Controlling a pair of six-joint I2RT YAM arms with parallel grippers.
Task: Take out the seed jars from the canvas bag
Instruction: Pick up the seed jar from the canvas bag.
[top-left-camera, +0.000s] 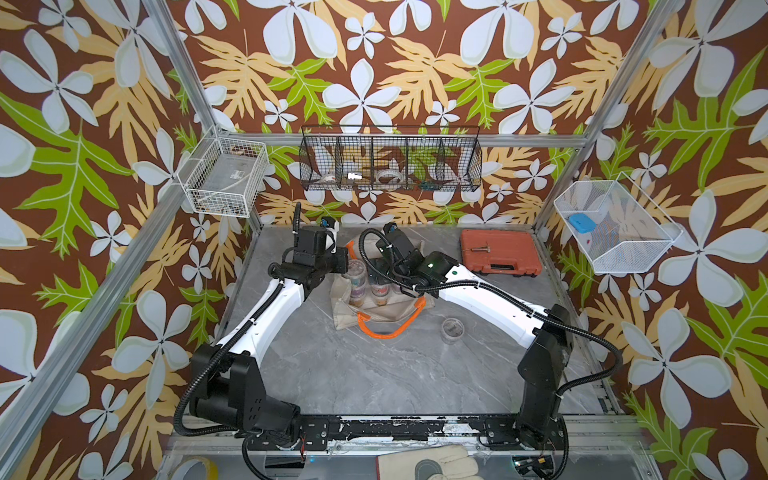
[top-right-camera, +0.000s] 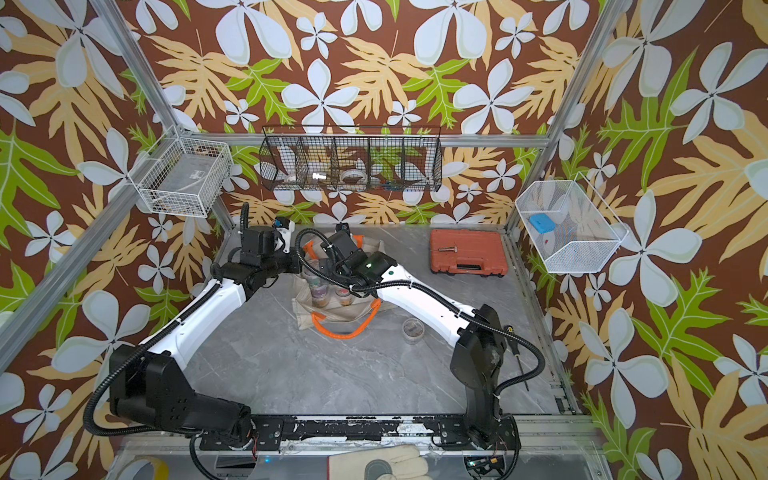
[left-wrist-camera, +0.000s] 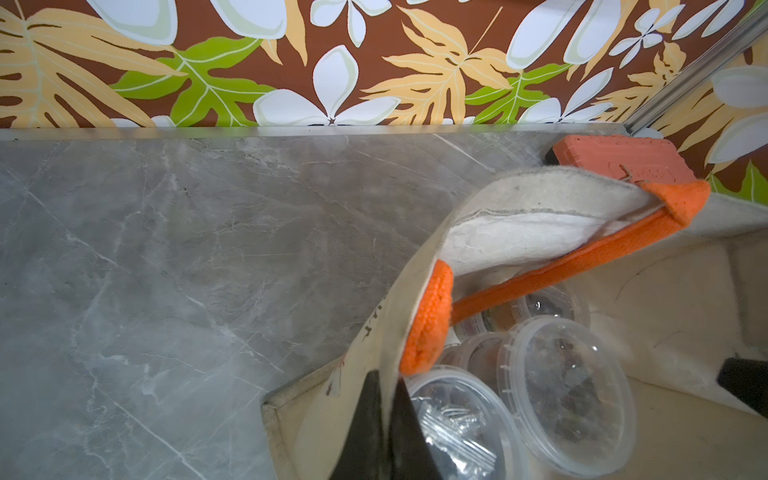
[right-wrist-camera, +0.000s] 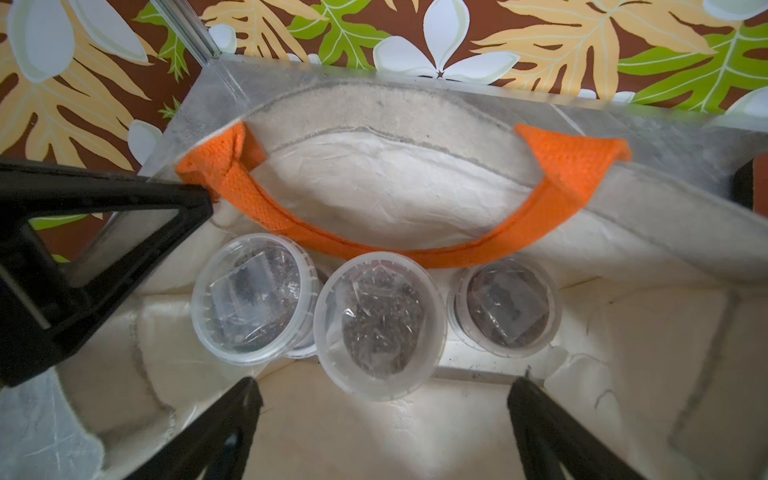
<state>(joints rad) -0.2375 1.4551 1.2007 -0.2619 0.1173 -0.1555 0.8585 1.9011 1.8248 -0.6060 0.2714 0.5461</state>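
left claw: pinching canvas bag rim (beside orange handle)
right claw: wide, over seed jars inside canvas bag

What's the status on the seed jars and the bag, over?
Left gripper shut on canvas bag rim. Right gripper open above seed jars inside. One jar out on table. Orange handle sags across jars' edge.

No legible text anywhere. Dark print on canvas bag outer face: partial strokes, unreadable. Embossed mark on orange case lid: blurred. Label in white wire basket: too small.
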